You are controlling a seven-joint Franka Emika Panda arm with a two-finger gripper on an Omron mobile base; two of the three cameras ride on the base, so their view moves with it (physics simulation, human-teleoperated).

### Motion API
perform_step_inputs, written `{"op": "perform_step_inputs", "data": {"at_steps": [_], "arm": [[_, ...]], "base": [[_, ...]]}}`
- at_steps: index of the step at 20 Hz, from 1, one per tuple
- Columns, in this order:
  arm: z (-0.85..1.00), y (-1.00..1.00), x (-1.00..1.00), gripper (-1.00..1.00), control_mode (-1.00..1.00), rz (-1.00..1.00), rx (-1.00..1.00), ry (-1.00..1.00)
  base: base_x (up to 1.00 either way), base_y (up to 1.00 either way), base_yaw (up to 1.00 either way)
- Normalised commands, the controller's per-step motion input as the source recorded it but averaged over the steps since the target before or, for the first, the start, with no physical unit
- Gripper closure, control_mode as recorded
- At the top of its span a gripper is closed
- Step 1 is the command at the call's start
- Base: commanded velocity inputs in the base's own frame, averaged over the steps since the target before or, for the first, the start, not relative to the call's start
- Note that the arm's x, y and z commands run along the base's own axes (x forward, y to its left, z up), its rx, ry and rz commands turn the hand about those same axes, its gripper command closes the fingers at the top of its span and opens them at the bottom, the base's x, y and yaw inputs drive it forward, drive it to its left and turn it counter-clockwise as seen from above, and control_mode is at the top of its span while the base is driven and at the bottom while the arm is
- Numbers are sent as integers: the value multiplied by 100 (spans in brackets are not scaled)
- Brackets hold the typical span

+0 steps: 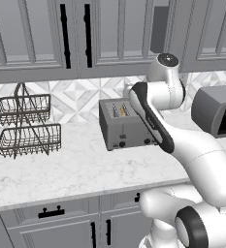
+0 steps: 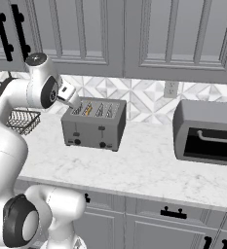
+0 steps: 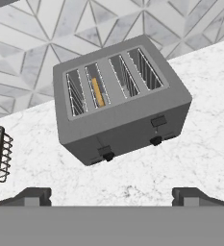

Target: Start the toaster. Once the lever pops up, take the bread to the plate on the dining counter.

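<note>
Open-jawed gripper (image 3: 111,194) hovering near toaster (image 3: 120,98); bread (image 3: 98,92) sunk in second slot from left; left lever down, right lever up.

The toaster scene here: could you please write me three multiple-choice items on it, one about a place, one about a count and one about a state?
1. Where is the bread?
A. in the toaster's second slot from the left, seen from the front
B. on the counter
C. in the wire basket

2. How many slots does the toaster have?
A. two
B. three
C. four

3. How is the gripper?
A. shut on the bread
B. open, clear of the toaster
C. pressing a lever

Answers: 1 A, a tan crust edge shows in that slot. 2 C, the hand view shows four openings. 3 B, its fingertips stand wide apart, short of the toaster.
</note>
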Motion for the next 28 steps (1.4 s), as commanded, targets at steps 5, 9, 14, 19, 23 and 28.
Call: {"op": "perform_step_inputs", "data": {"at_steps": [5, 9, 14, 19, 23, 28], "arm": [[0, 0, 0, -100, -100, 0, 0, 0], [0, 0, 0, -100, -100, 0, 0, 0], [0, 0, 0, -100, -100, 0, 0, 0], [0, 0, 0, -100, -100, 0, 0, 0], [0, 0, 0, -100, -100, 0, 0, 0], [0, 0, 0, -100, -100, 0, 0, 0]], "base": [[0, 0, 0], [0, 0, 0], [0, 0, 0], [0, 0, 0], [0, 0, 0], [0, 0, 0]]}}
